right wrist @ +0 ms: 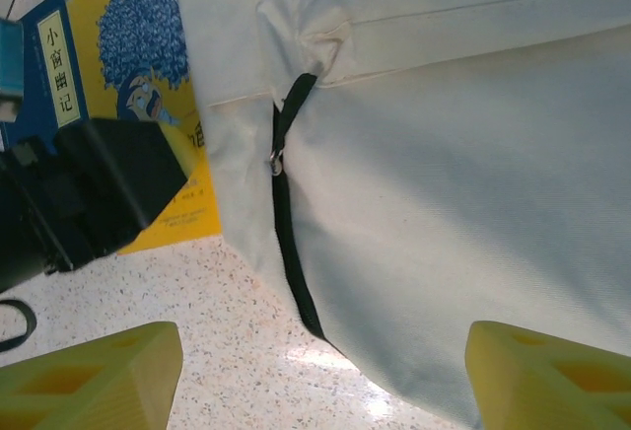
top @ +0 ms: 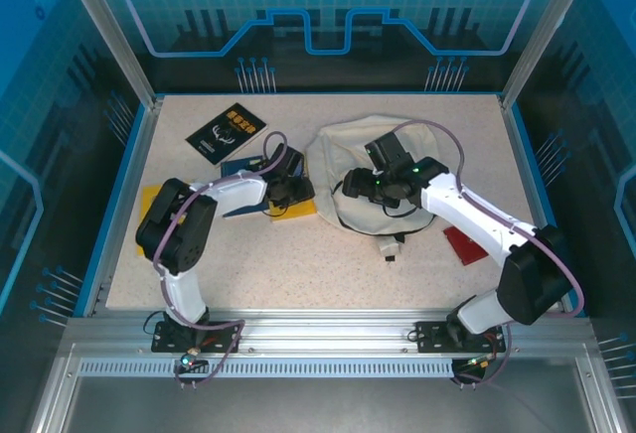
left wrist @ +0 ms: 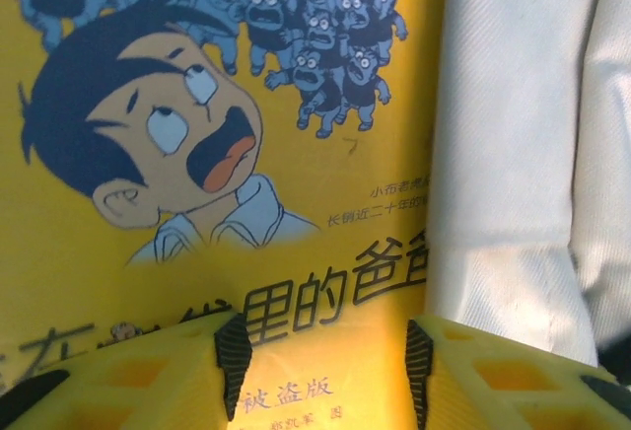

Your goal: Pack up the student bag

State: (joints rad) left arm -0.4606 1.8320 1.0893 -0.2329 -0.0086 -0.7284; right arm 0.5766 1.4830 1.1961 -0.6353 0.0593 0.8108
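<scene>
Right of centre on the bench [top: 298, 264] lies the student bag [top: 336, 155] — soft, limp cream cloth, light I judge, so I'd pinch a fold beside its zipper [right wrist: 281, 203] rather than flat fabric. My right arm reaches over it, right fingers [right wrist: 89, 376] spread wide and empty. My left arm bends over the yellow book [left wrist: 79, 282] — left fingers [left wrist: 158, 376] apart, holding nothing.

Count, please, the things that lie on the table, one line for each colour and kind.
cream bag: 1
black book: 1
blue book: 1
yellow cartoon book: 1
yellow flat piece: 1
red flat piece: 1
Total: 6
</scene>
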